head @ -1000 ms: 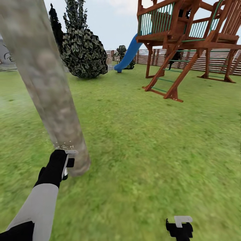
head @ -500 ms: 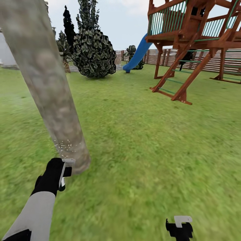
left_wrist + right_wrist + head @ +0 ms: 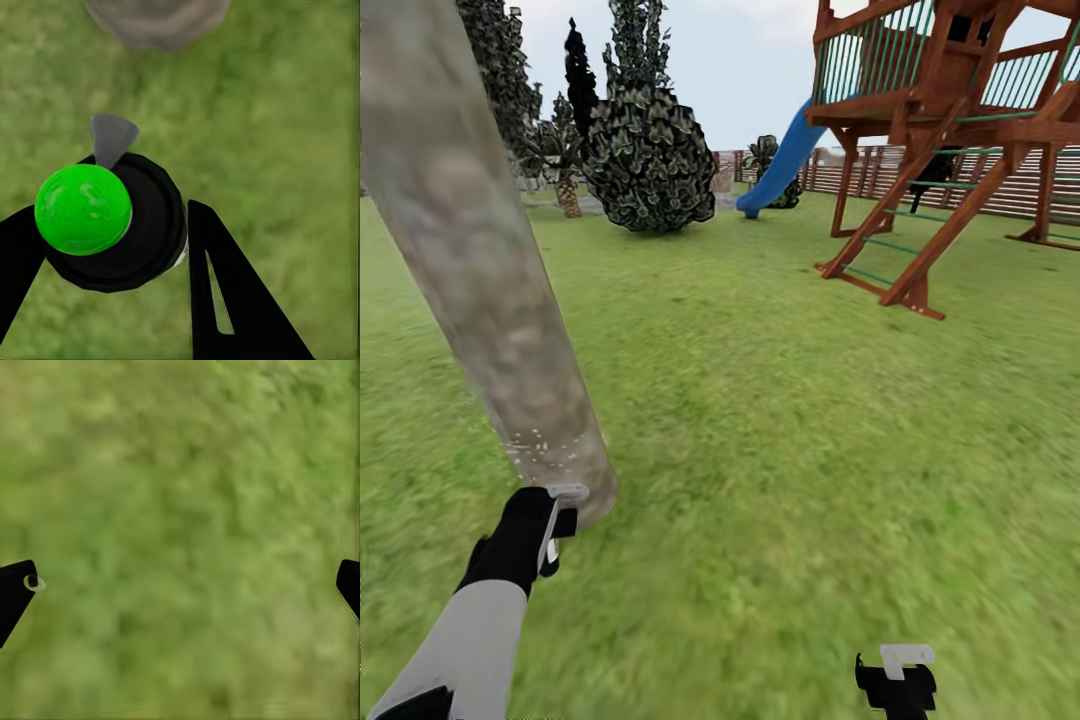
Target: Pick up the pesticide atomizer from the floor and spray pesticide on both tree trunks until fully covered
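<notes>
Gripping the atomizer (image 3: 112, 225) low, the left gripper (image 3: 550, 520) aims at the near trunk (image 3: 490, 300) base, likely spraying; right gripper (image 3: 897, 672) spread, empty.

Green lawn (image 3: 780, 420) underfoot, running back to a brown slatted fence (image 3: 980, 175) at the far edge. Standing directly on it: a thick, mottled grey-brown tree trunk (image 3: 480, 260) near left, base flecked with fine white specks; a wooden play tower (image 3: 950, 120) on slanted legs at right, ladder feet planted in the grass, with a blue slide (image 3: 785, 160) coming down to the lawn; a rounded dark bush (image 3: 648, 160), a small palm (image 3: 567, 190) and a dark cypress (image 3: 580, 80) further back. Same grass (image 3: 180, 525) under the right wrist camera, blurred; grass with the trunk's base (image 3: 157, 22) at the frame edge in the left wrist view.
</notes>
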Robot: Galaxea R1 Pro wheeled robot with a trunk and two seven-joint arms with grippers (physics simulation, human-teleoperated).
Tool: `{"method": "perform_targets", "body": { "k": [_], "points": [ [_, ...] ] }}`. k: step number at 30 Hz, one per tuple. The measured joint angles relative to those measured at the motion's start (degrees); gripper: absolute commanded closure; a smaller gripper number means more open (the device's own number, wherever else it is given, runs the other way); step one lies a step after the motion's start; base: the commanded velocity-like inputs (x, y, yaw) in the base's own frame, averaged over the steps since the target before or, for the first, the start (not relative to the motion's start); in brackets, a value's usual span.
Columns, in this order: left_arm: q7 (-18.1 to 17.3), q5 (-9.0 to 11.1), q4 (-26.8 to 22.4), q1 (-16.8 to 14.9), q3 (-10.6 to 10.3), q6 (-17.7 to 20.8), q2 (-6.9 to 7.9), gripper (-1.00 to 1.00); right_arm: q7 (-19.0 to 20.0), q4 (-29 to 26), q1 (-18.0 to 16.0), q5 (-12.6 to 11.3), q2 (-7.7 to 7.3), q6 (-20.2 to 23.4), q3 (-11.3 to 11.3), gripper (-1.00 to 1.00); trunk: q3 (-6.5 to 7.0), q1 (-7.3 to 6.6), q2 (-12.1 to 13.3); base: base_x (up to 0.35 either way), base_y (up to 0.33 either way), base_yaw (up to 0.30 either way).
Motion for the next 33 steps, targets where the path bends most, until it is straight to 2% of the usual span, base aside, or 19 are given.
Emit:
{"method": "perform_targets", "body": {
  "k": [7, 12, 14, 16, 20, 24, 33],
  "points": [
    [0.0, -0.1, -0.2, 0.0, 0.2, -0.6, 0.13, 1.00, 0.0, 0.0, 0.0, 0.0, 0.02, 0.0, 0.0, -1.00, 0.00, -0.02, 0.0, 0.234, -0.238, 0.272],
    [-0.1, 0.0, -0.5, -0.5, -0.4, -0.1, -0.20, 1.00, 0.0, 0.1, 0.0, 0.0, 0.01, 0.0, 0.0, -1.00, 0.00, 0.00, 0.0, 0.062, -0.047, 0.278],
    [-0.1, 0.0, -0.6, -1.1, -0.5, 1.1, -0.41, 1.00, 0.0, 0.1, 0.0, 0.0, 0.00, 0.0, 0.0, -1.00, 0.00, 0.01, 0.0, 0.004, -0.003, 0.278],
    [-0.1, -0.1, -0.6, -3.1, -0.5, 3.3, -0.43, 1.00, 0.0, 0.1, 0.0, 0.0, -0.03, 0.0, 0.0, -1.00, 0.01, 0.00, 0.0, 0.001, -0.001, 0.278],
    [-0.2, 0.0, -0.6, -6.4, -0.5, 4.8, -0.45, 1.00, 0.0, 0.0, 0.0, 0.0, -0.06, 0.0, 0.0, -1.00, 0.00, 0.01, 0.0, 0.000, 0.000, 0.278],
    [-0.2, 0.0, -2.3, -6.8, -0.5, 7.0, -0.77, 1.00, 0.0, 0.0, 0.0, 0.0, -0.07, 0.0, 0.0, -1.00, 0.00, 0.01, 0.0, 0.016, -0.018, 0.272],
    [-0.2, -0.1, -4.2, -6.8, -0.7, 7.2, -0.85, 1.00, 0.0, -0.1, 0.0, 0.0, -0.09, 0.0, -0.1, -1.00, 0.00, 0.01, 0.0, 0.066, -0.231, 0.038]
  ]
}}
